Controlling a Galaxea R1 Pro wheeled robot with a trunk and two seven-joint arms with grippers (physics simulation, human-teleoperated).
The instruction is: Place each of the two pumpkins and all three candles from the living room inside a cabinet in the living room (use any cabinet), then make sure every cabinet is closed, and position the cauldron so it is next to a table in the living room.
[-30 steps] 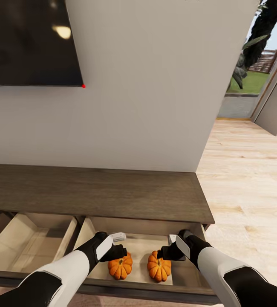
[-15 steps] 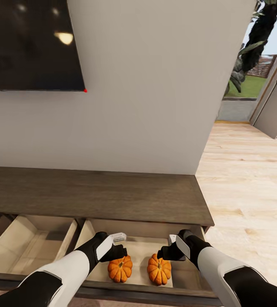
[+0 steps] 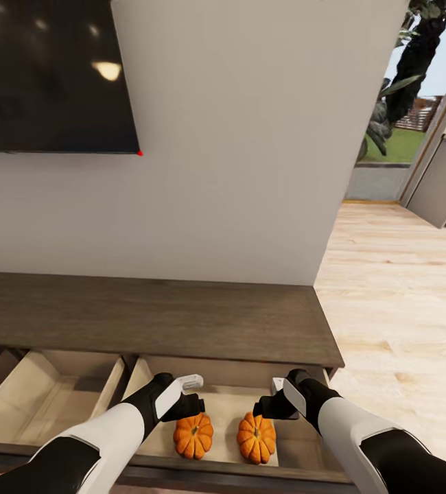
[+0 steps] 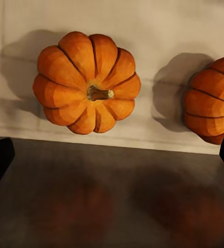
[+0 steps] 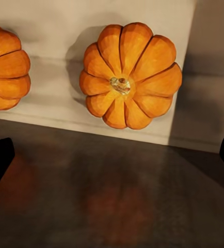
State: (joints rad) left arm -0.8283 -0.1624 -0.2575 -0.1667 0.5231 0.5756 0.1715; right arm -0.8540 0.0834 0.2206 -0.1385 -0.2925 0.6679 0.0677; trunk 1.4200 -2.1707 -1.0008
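Two orange ribbed pumpkins lie side by side in the open right drawer (image 3: 304,449) of the dark brown cabinet (image 3: 161,319): the left pumpkin (image 3: 193,436) (image 4: 86,81) and the right pumpkin (image 3: 256,438) (image 5: 130,75). My left gripper (image 3: 186,402) (image 4: 112,157) hangs open just above the left one, holding nothing. Above the right one my right gripper (image 3: 270,405) (image 5: 112,155) is open too, also with nothing in it. The candles, the cauldron and the table are out of view.
A second drawer (image 3: 51,398) stands open and bare to the left. A white wall with a black TV screen (image 3: 48,75) rises behind the cabinet. Light wood floor (image 3: 401,309) stretches to the right toward a glass door and a plant (image 3: 405,75).
The whole picture has slid slightly down, so the camera moved. Both arms keep their place in the view, and the pumpkins now sit a little lower beneath the open grippers.
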